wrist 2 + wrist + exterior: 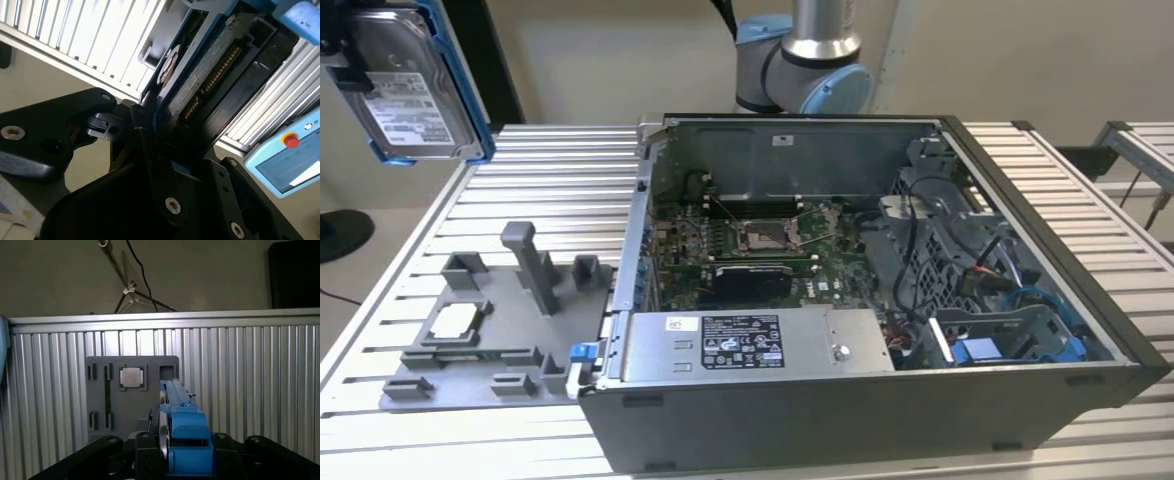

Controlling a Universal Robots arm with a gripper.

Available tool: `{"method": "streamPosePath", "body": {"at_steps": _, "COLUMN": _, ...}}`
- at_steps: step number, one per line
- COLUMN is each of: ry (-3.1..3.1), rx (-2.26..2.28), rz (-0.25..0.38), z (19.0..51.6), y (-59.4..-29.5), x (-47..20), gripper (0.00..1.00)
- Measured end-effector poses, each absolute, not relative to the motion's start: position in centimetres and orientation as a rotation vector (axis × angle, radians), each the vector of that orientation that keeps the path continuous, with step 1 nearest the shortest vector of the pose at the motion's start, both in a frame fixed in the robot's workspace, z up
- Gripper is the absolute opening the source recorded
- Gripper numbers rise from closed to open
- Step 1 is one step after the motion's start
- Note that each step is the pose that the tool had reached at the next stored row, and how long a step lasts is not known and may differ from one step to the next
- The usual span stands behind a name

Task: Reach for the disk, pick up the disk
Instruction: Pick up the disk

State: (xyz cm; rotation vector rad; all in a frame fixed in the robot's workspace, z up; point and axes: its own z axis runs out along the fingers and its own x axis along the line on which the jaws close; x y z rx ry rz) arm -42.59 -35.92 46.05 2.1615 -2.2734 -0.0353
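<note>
The disk [407, 90] hangs high in the air at the exterior view's far upper left, well above the slatted table. Its silver face with the white label shows between blue side rails. In the first wrist view the disk [182, 427] appears edge-on, its blue rail clamped between the black fingers of my gripper [182, 450]. The second wrist view gives the disk's underside [200, 85] with my gripper [155, 127] shut on its near end.
A grey fixture plate [480, 330] with posts and a small white chip [454, 322] lies on the table at the exterior view's left. The open computer case [1014, 200] holds a silver box [747, 345]. The arm's base [801, 60] stands behind it.
</note>
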Motion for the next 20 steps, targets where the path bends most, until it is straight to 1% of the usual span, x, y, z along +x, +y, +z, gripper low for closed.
{"method": "streamPosePath", "body": {"at_steps": 5, "ry": -2.273, "rx": 2.161, "rz": -0.035, "z": 46.8, "y": -35.9, "x": -42.6, "gripper": 0.0}}
{"method": "streamPosePath", "body": {"at_steps": 13, "ry": -2.273, "rx": 2.162, "rz": -0.035, "z": 46.8, "y": -35.9, "x": -42.6, "gripper": 0.0}}
{"method": "streamPosePath", "body": {"at_steps": 20, "ry": -2.272, "rx": 2.161, "rz": -0.037, "z": 46.8, "y": -35.9, "x": -40.7, "gripper": 0.0}}
